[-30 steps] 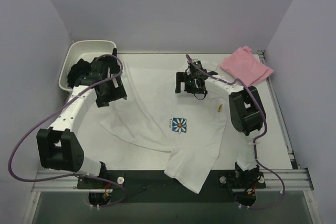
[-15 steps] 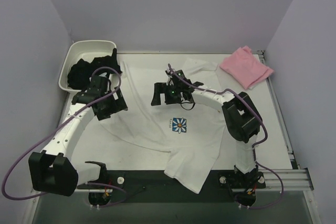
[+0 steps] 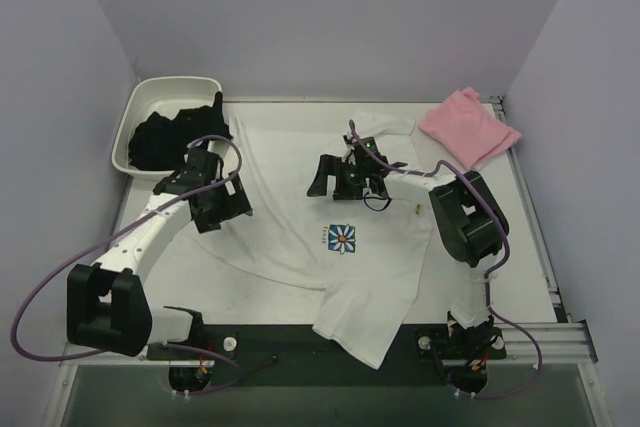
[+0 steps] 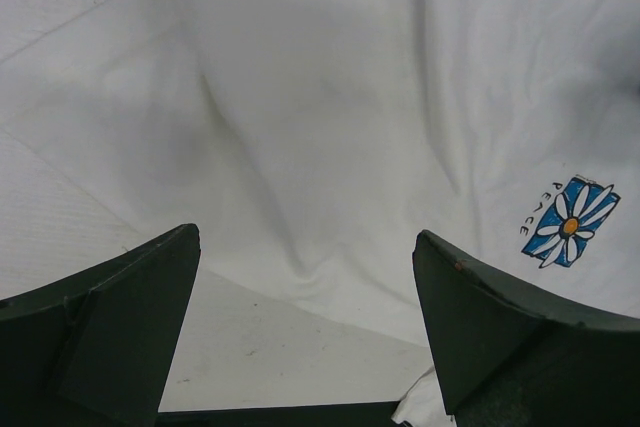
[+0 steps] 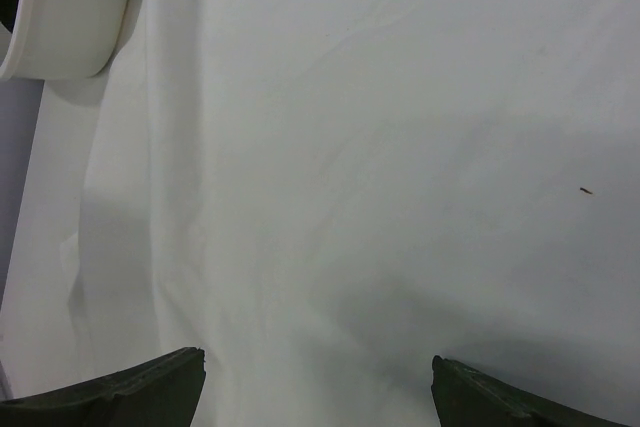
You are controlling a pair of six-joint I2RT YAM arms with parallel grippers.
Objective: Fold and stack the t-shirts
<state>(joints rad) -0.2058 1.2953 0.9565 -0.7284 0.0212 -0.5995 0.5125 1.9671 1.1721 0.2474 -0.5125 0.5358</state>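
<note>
Left gripper [image 4: 305,239] is hovering with its jaws spread wide and nothing between them, sitting just over the left side of the white t-shirt [image 3: 290,232]. Right gripper [image 5: 318,357] is doing the same thing, jaws wide apart and not gripping anything, hanging over the upper middle of that same shirt. The shirt is lying spread out and pretty wrinkled across the middle of the table [image 3: 530,247], daisy print [image 3: 343,238] facing up, with one end running onto the dark strip at the near edge between the arm bases. The pink t-shirt [image 3: 468,127] is sitting folded flat in the far right corner, well apart from both grippers. The white tub [image 3: 150,89] is sitting in the far left corner with dark cloth [image 3: 165,137] spilling over its rim.
</note>
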